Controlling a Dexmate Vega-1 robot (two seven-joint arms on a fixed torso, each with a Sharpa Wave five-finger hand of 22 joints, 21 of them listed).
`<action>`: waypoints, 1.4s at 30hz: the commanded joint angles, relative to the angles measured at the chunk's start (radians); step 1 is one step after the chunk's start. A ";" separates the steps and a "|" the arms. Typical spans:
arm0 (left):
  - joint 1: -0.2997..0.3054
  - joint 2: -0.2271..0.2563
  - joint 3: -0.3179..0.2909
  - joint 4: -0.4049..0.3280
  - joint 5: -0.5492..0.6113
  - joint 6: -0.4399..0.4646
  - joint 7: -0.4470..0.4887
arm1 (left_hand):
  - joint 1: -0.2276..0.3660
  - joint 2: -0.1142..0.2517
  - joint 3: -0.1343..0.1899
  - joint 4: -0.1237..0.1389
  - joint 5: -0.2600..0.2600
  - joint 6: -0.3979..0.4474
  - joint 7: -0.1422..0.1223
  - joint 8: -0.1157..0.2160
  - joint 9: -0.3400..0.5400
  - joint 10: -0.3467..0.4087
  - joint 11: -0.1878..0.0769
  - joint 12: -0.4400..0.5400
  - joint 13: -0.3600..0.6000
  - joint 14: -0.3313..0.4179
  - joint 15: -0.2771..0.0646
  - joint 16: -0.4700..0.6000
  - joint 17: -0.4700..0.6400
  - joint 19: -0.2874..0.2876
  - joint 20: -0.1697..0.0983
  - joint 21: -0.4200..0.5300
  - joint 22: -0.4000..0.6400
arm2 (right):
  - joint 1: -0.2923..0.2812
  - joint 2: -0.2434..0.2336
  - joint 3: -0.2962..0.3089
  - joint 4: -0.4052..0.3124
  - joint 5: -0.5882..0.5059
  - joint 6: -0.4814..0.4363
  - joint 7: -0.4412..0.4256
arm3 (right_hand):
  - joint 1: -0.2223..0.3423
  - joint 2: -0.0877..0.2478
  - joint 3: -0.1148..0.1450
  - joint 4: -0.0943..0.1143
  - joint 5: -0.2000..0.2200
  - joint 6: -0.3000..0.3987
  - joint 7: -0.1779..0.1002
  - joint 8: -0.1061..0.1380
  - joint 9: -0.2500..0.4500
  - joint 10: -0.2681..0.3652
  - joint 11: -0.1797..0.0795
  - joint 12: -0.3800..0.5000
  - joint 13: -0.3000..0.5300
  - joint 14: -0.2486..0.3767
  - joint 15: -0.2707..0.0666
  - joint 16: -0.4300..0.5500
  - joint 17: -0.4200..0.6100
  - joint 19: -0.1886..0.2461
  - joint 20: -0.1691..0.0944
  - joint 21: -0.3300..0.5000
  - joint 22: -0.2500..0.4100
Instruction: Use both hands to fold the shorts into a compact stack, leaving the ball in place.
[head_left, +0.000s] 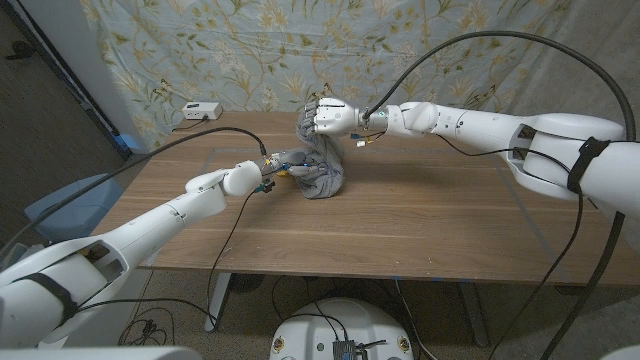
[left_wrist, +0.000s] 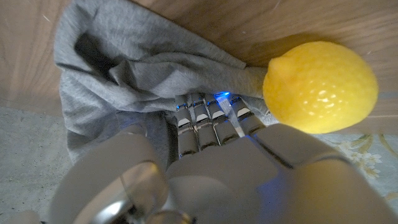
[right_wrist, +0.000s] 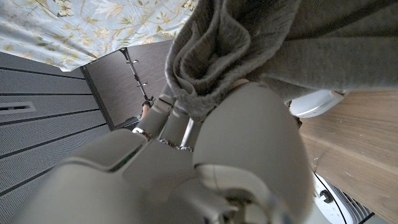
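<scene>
Looking down from the head view, we saw the grey shorts (head_left: 322, 172) bunched near the middle of the tabletop (head_left: 400, 225), with one end lifted off the wood. Our right hand (head_left: 328, 117) was up above the heap, its fingers curled tight round a gathered fold, so the cloth hung from it down to the pile. In the right wrist view the same fabric (right_wrist: 249, 43) was wadded between the fingers (right_wrist: 171, 118) and the palm, clamped firmly.

Our left hand (head_left: 281, 161) was low at the left side of the heap. In the left wrist view its fingers (left_wrist: 211, 121) reached side by side into the cloth (left_wrist: 130, 68), their tips tucked under a fold. We could not tell whether they actually gripped the fabric or only pressed against it.

A yellow ball (left_wrist: 320, 87), dimpled and lemon-shaped, sat on the wood just beside those fingers and touched the edge of the shorts. In the head view we saw it as a sliver of yellow (head_left: 281, 170) by the left hand.

A small white box (head_left: 201, 112) stood at the far left corner of the tabletop, well apart from the shorts. A floral sheet (head_left: 250, 40) hung behind.
</scene>
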 joint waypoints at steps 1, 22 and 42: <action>-0.012 -0.010 0.006 0.017 0.005 -0.010 0.005 | -0.009 0.002 0.004 -0.006 0.006 0.005 0.002 -0.002 0.000 0.005 0.002 0.009 0.000 0.006 0.005 0.007 0.004 0.002 0.004 -0.001 0.003 | -0.109 -0.041 0.075 -0.143 0.047 -0.152 0.107 | -0.255 -0.132 -0.032 0.065 0.061 -0.401 -0.078 -0.075 0.012 -0.357 -0.030 -0.100 -0.005 -0.141 -0.081 -0.180 -0.074 -0.075 -0.051 0.001 -0.057; 0.034 0.049 -0.041 -0.131 0.038 0.044 0.055 | -0.016 0.001 0.006 -0.011 0.008 0.009 -0.006 -0.004 0.000 0.007 -0.006 0.009 -0.001 0.008 -0.004 0.006 0.003 0.005 0.003 0.000 0.003 | -0.276 -0.146 0.281 -0.289 0.147 -0.414 0.340 | -0.588 -0.149 -0.074 0.177 0.150 -0.811 -0.039 -0.073 0.004 -0.654 -0.011 -0.095 -0.015 -0.355 -0.074 -0.196 -0.039 -0.133 0.028 -0.089 -0.055; 0.305 0.256 -0.227 -0.596 0.092 0.196 0.114 | -0.012 -0.003 0.013 -0.025 0.010 0.020 -0.015 -0.003 -0.001 0.019 -0.013 0.012 -0.002 0.016 -0.008 0.007 0.001 0.004 0.004 -0.002 0.002 | -0.335 -0.191 0.344 -0.347 0.132 -0.490 0.400 | -0.582 -0.121 -0.053 0.172 0.142 -0.835 -0.043 -0.071 0.001 -0.665 -0.016 -0.091 -0.017 -0.372 -0.083 -0.197 -0.038 -0.131 0.024 -0.094 -0.055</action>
